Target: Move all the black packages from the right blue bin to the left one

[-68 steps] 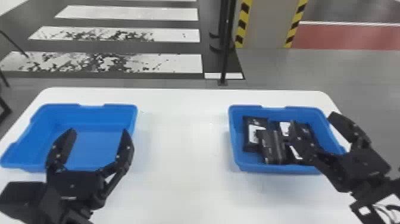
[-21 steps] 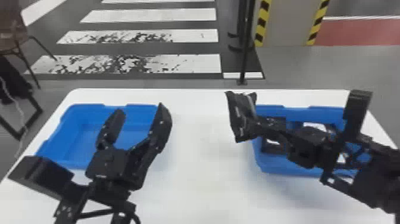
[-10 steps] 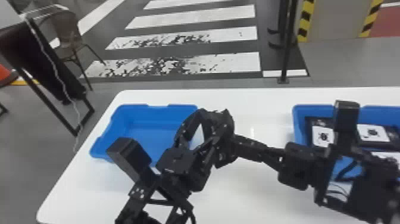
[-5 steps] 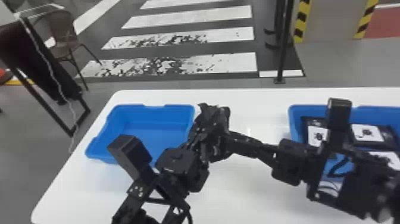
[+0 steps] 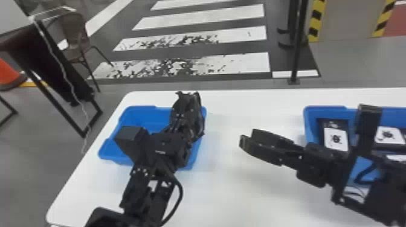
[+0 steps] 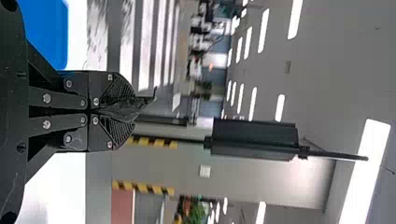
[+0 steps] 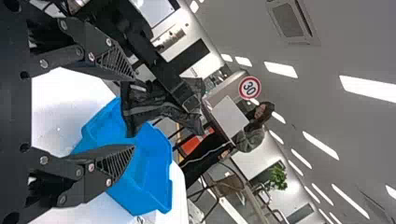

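Pinching black package (image 6: 122, 108), left wrist view: fingers (image 6: 100, 83)

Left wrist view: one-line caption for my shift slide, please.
Left tool shut on a black package, a blue bin and the white table behind.

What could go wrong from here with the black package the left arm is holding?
The left gripper pinches the crumpled black package at its fingertips, so it might slip out. In the head view, they appear near the far right corner of the left blue bin, so a release there could land it on the white table.
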